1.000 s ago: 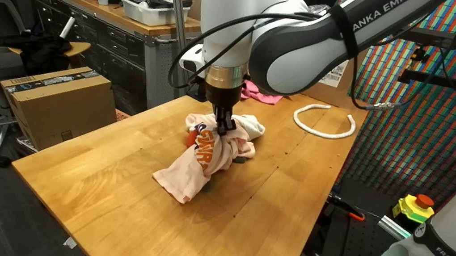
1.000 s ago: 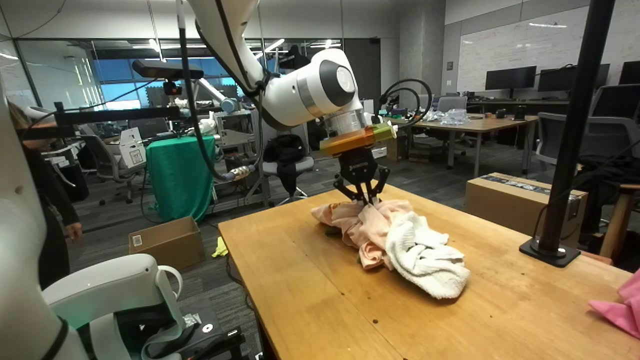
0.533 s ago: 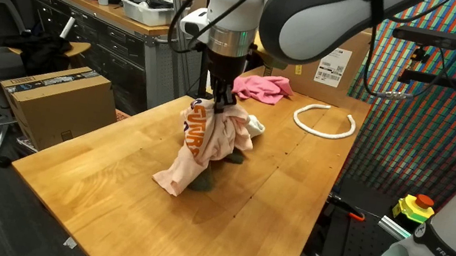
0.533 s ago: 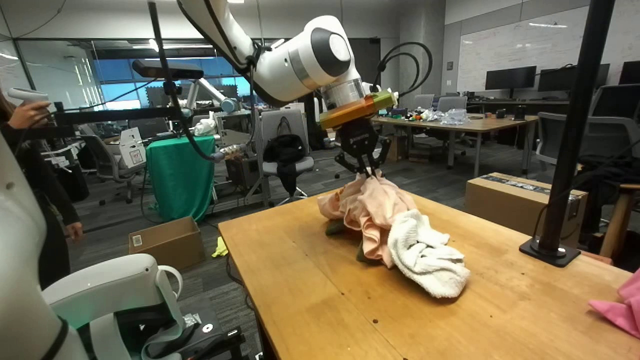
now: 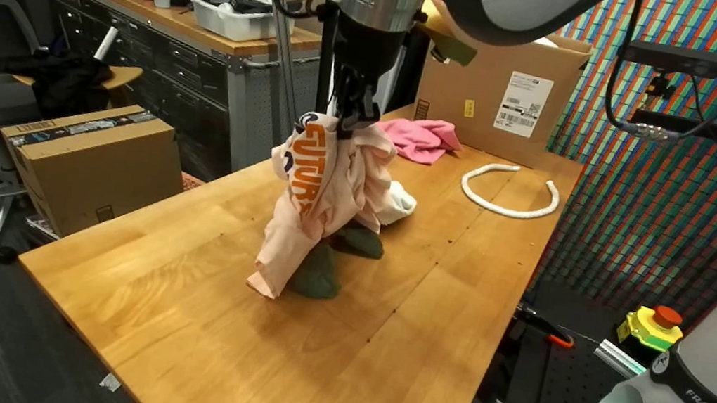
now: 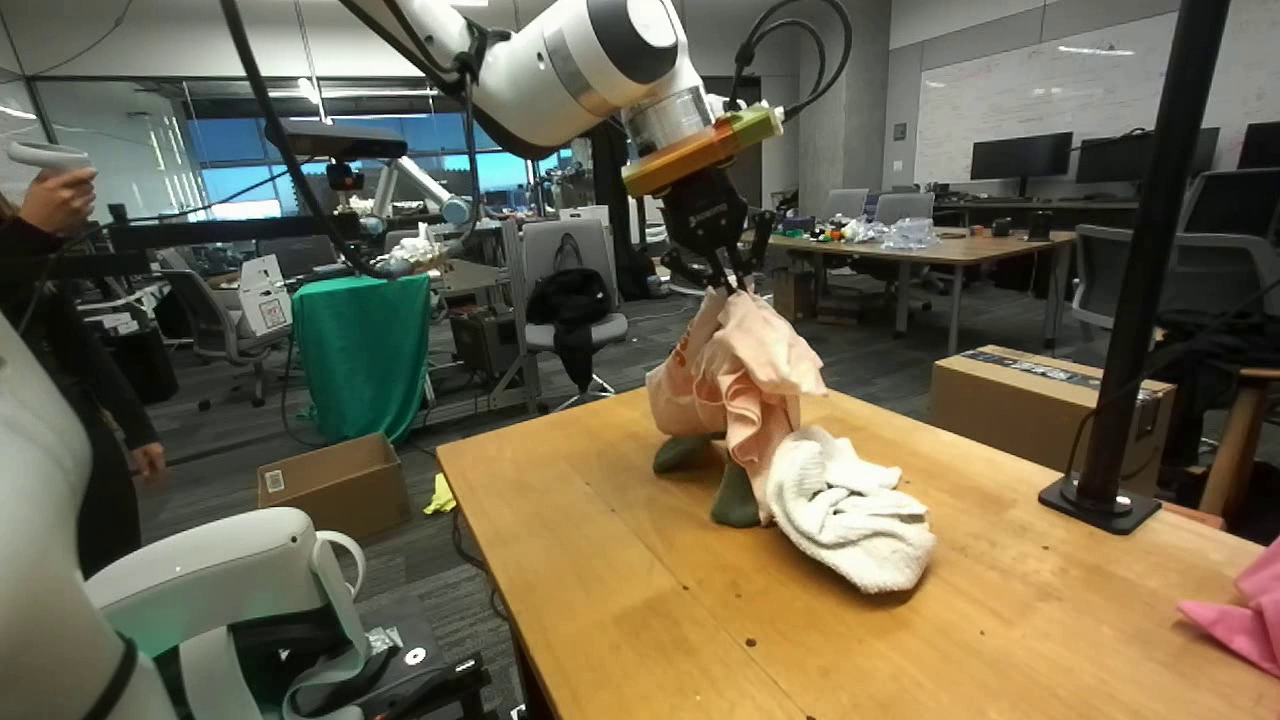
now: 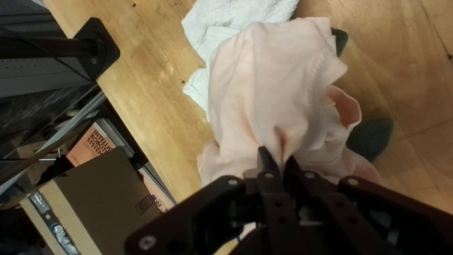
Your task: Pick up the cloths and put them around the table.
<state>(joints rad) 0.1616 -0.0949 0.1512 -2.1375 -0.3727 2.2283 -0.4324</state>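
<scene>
My gripper (image 7: pixel 277 152) is shut on a peach cloth with orange lettering. The cloth (image 5: pixel 333 180) hangs from the fingertips in both exterior views, its lower end at or near the wooden table (image 5: pixel 185 318). A white cloth (image 6: pixel 850 515) lies crumpled against the hanging cloth, partly covered by it in the wrist view. Dark green soft-toy parts show in two patches on the table under the peach cloth; the rest is hidden. A bright pink cloth (image 5: pixel 421 140) lies at the table's end, and its corner shows in an exterior view (image 6: pixel 1245 610).
A white curved tube (image 5: pixel 506 211) lies on the table near the pink cloth. A large cardboard box (image 5: pixel 481 92) stands behind them. A black post with a flat base (image 6: pixel 1100 505) is fixed at the table edge. Another cardboard box (image 5: pixel 90 165) stands on the floor beside the table.
My gripper has risen and lifted the peach cloth off the pile. More of the green soft-toy parts underneath is uncovered. The white cloth has stayed on the table almost in place.
</scene>
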